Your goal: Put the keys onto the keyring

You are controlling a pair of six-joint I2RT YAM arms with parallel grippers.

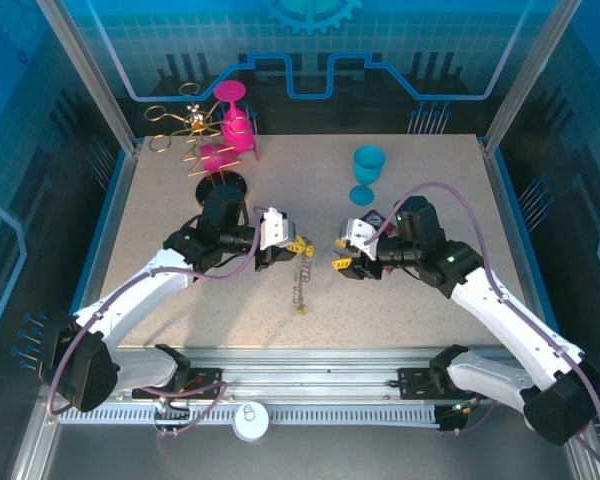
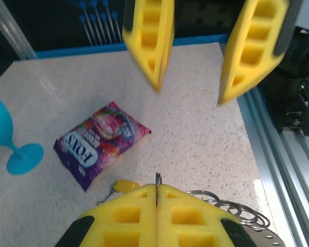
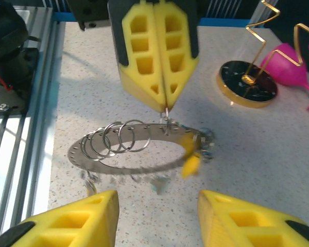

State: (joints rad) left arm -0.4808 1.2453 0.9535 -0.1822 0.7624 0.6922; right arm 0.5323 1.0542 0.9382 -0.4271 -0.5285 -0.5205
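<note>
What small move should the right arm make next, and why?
Probably ease the open right fingers forward and close on the small yellow-headed key dangling at the silvery metal keyring, which the shut left fingers hold up.

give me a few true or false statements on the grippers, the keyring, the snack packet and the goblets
1. The left gripper is shut on the keyring. True.
2. The right gripper is clamped on a key. False: its fingers are spread apart with nothing between them.
3. The purple snack packet lies flat on the table. True.
4. The blue goblet has tipped onto its side. False: it stands upright on its foot.
</note>
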